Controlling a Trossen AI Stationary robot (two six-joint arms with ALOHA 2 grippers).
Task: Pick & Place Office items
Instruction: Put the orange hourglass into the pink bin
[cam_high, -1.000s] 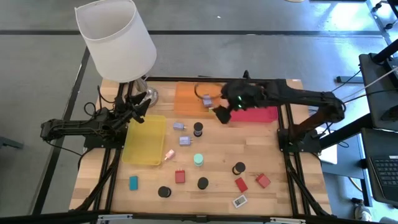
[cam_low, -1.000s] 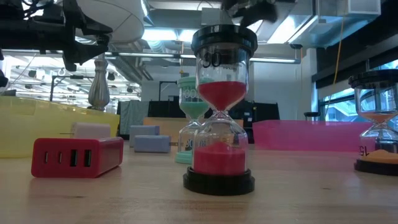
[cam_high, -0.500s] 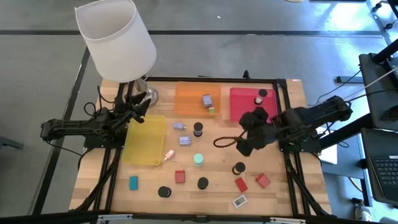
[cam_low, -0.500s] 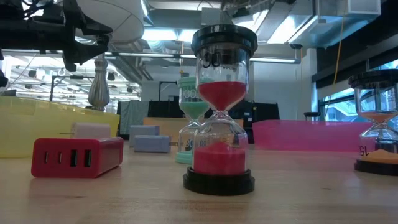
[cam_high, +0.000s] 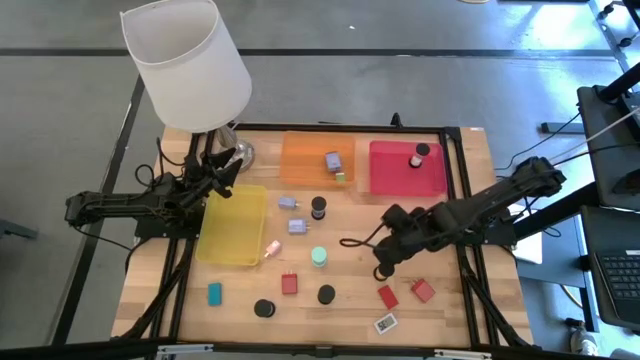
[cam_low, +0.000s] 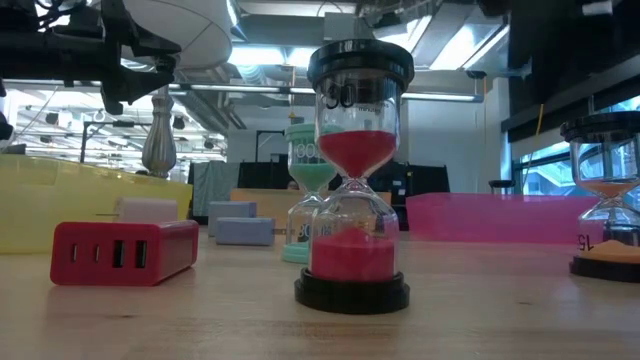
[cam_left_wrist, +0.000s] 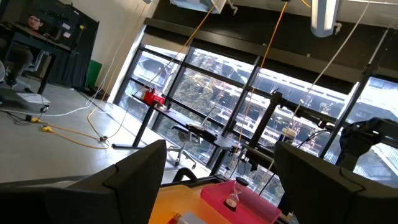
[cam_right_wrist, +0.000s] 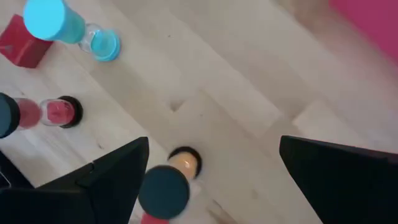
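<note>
My right gripper (cam_high: 386, 256) hangs open over the table's middle right, pointing steeply down. Below it stands a small hourglass with a black cap (cam_right_wrist: 163, 190) and orange sand, upright on its base, between the fingers but nearer one (cam_right_wrist: 115, 180); nothing touches. Other office items stand loose on the wood: a mint hourglass (cam_high: 319, 256), a red-sand hourglass (cam_low: 352, 180), red blocks (cam_high: 422, 290), lavender blocks (cam_high: 297, 226), a teal block (cam_high: 214, 293), a white tag (cam_high: 385, 323). My left gripper (cam_high: 226, 164) waits open at the far left by the lamp's base.
A flat yellow tray lies at the table's left, and two more along the far side: orange (cam_high: 305, 160) holding a lavender block, red (cam_high: 400, 178) holding a black-capped hourglass (cam_high: 417, 155). A white-shaded lamp (cam_high: 185, 65) stands at the far left corner. Bare wood lies between the red tray and my right gripper.
My right gripper has swung from over the far trays toward the table's near edge and come down, rolling its wrist, until it hangs over the orange-sand hourglass. Its fingers have stayed open. No item has moved.
</note>
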